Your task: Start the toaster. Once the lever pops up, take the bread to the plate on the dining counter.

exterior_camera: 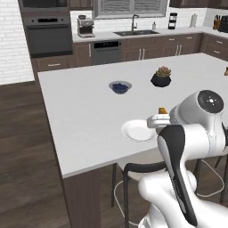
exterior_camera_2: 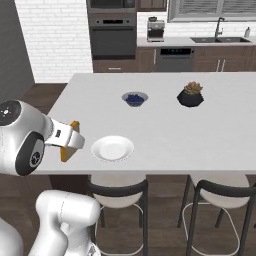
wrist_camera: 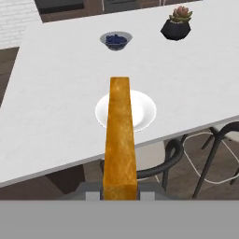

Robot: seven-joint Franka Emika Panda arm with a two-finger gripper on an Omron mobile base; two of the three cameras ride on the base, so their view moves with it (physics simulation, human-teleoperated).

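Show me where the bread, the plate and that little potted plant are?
bread [wrist_camera: 120, 140], hand view, on its orange crust edge.
plate [exterior_camera_2: 112, 148], right base view, on its white middle.
potted plant [exterior_camera_2: 190, 95], right base view, on its dark pot.

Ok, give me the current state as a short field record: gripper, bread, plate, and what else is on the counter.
gripper: shut on the bread, held near the counter's front edge
bread: edge-on between the fingers, above counter level, short of the plate
plate: empty, near the front edge of the dining counter
other items: grey bowl with blue contents, potted succulent, both further back
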